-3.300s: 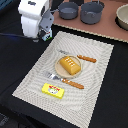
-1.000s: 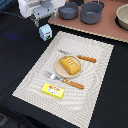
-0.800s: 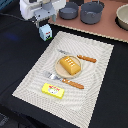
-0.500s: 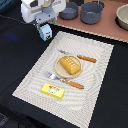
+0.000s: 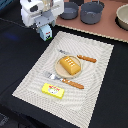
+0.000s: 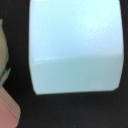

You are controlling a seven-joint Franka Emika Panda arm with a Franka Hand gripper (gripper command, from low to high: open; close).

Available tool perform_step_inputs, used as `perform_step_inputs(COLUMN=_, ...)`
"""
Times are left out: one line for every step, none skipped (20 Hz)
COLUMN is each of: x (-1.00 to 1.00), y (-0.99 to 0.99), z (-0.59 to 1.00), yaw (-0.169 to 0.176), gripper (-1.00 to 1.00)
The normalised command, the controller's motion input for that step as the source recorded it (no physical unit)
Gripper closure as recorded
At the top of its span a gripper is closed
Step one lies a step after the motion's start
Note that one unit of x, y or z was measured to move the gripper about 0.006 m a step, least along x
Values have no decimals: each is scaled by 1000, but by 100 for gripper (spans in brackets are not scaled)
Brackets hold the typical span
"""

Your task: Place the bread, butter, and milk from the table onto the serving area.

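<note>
Black table [image 5: 112,95] under everything, reddish-brown counter [image 5: 107,27] along its far edge with two dark pots [image 5: 92,11] and a pale bowl [image 5: 123,16] at the exterior view's right. Cream striped serving area [image 5: 95,60] laid across the table's middle. Round tan plate [image 5: 59,71] near the mat's centre, bread [image 5: 70,65] resting on it, golden-brown with pale score marks. One orange-handled knife [image 5: 87,59] just beyond the plate, a fork [image 5: 54,76] on the near side. Butter [image 5: 53,90], flat and yellow with a red mark, lying on the mat's near part, apart from the plate. White gripper [image 5: 45,31] hanging over the mat's far corner at the exterior view's left, directly above the milk [image 5: 46,33]. Carton standing upright at that corner, on the black table just off the mat. From the wrist view, pale blue-white milk carton filling most of the picture, seen close from above. Gripper open, not clamped on the carton.
</note>
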Motion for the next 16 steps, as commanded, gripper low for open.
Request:
perform_step_inputs(x=-274, y=0, z=-320, yaw=30, gripper=-100)
perform_step_inputs(x=-260, y=0, z=-311, yaw=28, gripper=-100)
perform_step_inputs(x=-246, y=0, z=-291, yaw=28, gripper=-100)
perform_step_inputs(x=-254, y=0, z=-263, yaw=27, gripper=-100)
perform_step_inputs(x=-197, y=0, z=-214, yaw=27, gripper=-100)
perform_step_inputs(x=-100, y=9, z=-194, yaw=5, gripper=100)
perform_step_inputs(x=-83, y=34, z=-146, yaw=0, gripper=100)
perform_step_inputs(x=-100, y=9, z=-131, yaw=0, gripper=100)
perform_step_inputs(x=-100, y=11, z=-137, yaw=0, gripper=100)
perform_step_inputs(x=-94, y=29, z=-149, yaw=0, gripper=100)
perform_step_inputs(x=-86, y=49, z=-131, yaw=0, gripper=100)
perform_step_inputs(x=-111, y=31, z=-149, yaw=0, gripper=100)
perform_step_inputs(x=-103, y=29, z=-140, yaw=0, gripper=100)
perform_step_inputs(x=-71, y=49, z=-71, yaw=0, gripper=100)
perform_step_inputs(x=-37, y=80, z=-26, yaw=0, gripper=100)
perform_step_inputs(x=-11, y=91, z=0, yaw=0, gripper=100)
